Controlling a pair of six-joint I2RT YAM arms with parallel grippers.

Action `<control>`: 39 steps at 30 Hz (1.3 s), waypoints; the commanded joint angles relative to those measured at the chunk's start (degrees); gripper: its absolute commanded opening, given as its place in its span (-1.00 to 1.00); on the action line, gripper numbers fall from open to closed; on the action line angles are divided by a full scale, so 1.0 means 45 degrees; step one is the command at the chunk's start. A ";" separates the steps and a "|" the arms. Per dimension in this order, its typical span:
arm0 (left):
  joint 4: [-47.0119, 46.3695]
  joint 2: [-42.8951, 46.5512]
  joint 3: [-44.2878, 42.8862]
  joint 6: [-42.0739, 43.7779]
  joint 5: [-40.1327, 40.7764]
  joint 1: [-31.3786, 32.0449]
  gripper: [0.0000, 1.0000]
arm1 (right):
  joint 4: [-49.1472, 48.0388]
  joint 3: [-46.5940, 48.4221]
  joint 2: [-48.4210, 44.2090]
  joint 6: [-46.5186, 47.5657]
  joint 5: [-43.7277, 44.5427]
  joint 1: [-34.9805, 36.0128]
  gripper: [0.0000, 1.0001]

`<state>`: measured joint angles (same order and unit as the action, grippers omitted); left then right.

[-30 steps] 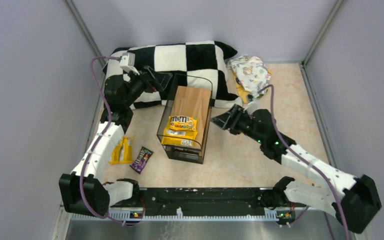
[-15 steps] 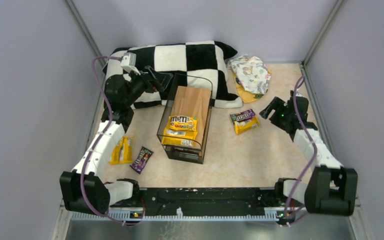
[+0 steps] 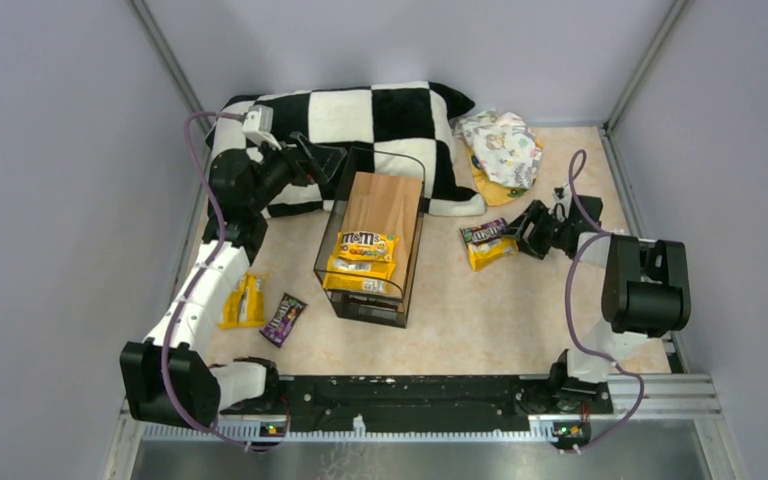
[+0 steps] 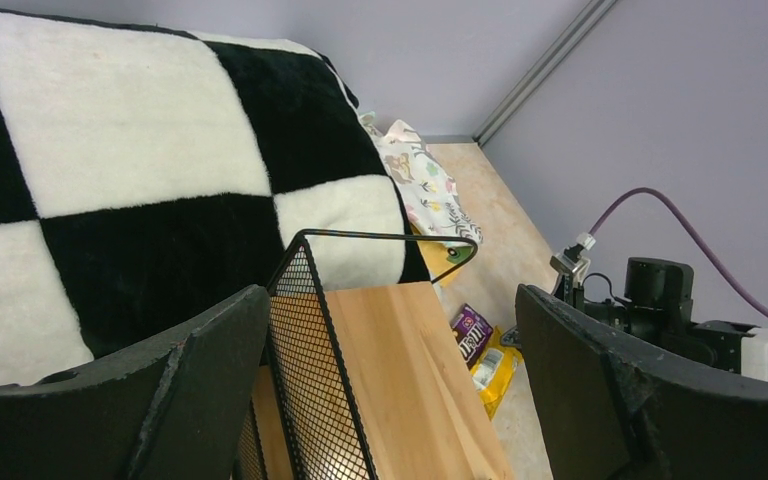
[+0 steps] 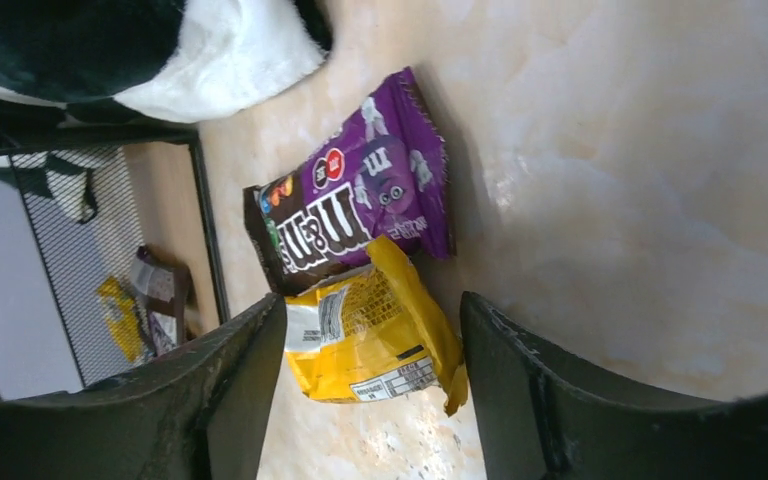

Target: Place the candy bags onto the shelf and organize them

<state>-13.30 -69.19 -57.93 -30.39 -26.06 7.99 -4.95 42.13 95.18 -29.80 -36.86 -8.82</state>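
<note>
From above, you see two yellow M&M's bags (image 3: 364,246) on the near end of the shelf (image 3: 385,200). A yellow bag (image 3: 243,300) and a purple bag (image 3: 283,318) lie on the floor to its left.

Left wrist: your left gripper (image 4: 390,292) is spread wide and empty, with the shelf's far wire edge between its fingers.

Right wrist: your right gripper (image 5: 370,300) is spread and grasps nothing. Just ahead, a purple M&M's packet (image 5: 360,205) overlaps a yellow packet (image 5: 380,345).

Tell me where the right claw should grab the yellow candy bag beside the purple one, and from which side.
Pinch the yellow bag across its free half, clear of the purple bag that meets its other end. Its near end sticks up, so come in low and slanted from the right; the open right claw hovers near it.
</note>
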 commanded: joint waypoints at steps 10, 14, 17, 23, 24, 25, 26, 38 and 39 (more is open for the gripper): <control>-0.0675 -0.0323 -0.0097 -0.0460 -0.0511 -0.0192 0.97 | -0.5293 -0.2376 0.0457 -0.2188 -0.3310 -0.0020 0.08; -0.0699 -0.0394 -0.0095 -0.0531 -0.0575 -0.0193 0.97 | -0.5817 -0.3107 0.0131 -0.2481 -0.3560 0.0226 0.07; -0.0717 -0.0425 -0.0085 -0.0537 -0.0594 -0.0193 0.97 | -0.5721 -0.3313 -0.0050 -0.2415 -0.3390 0.0241 0.02; -0.0690 -0.0503 -0.0095 -0.0536 -0.0572 -0.0193 0.97 | -0.5204 -0.3692 -0.0397 -0.1924 -0.2637 0.0396 -0.11; -0.0696 -0.0504 -0.0095 -0.0539 -0.0592 -0.0193 0.97 | -0.5066 -0.3712 -0.0434 -0.1797 -0.2488 0.0424 -0.17; -0.0707 -0.0518 -0.0082 -0.0549 -0.0597 -0.0193 0.97 | -0.5105 -0.3753 -0.0450 -0.1822 -0.2442 0.0435 -0.24; -0.0700 -0.0523 -0.0076 -0.0524 -0.0580 -0.0193 0.97 | -0.5269 -0.3856 -0.0496 -0.1926 -0.2493 0.0446 -0.31; -0.0719 -0.0557 -0.0075 -0.0570 -0.0606 -0.0193 0.97 | -0.3021 -0.3773 -0.3595 -0.1854 -0.2487 0.0671 -0.73; -0.0719 -0.0559 -0.0075 -0.0570 -0.0599 -0.0193 0.97 | -0.2479 -0.3632 -0.3990 -0.1830 -0.2430 0.0671 -0.77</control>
<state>-13.47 -71.59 -57.93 -32.91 -27.73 7.46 -21.96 23.88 83.96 -39.86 -48.18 -6.22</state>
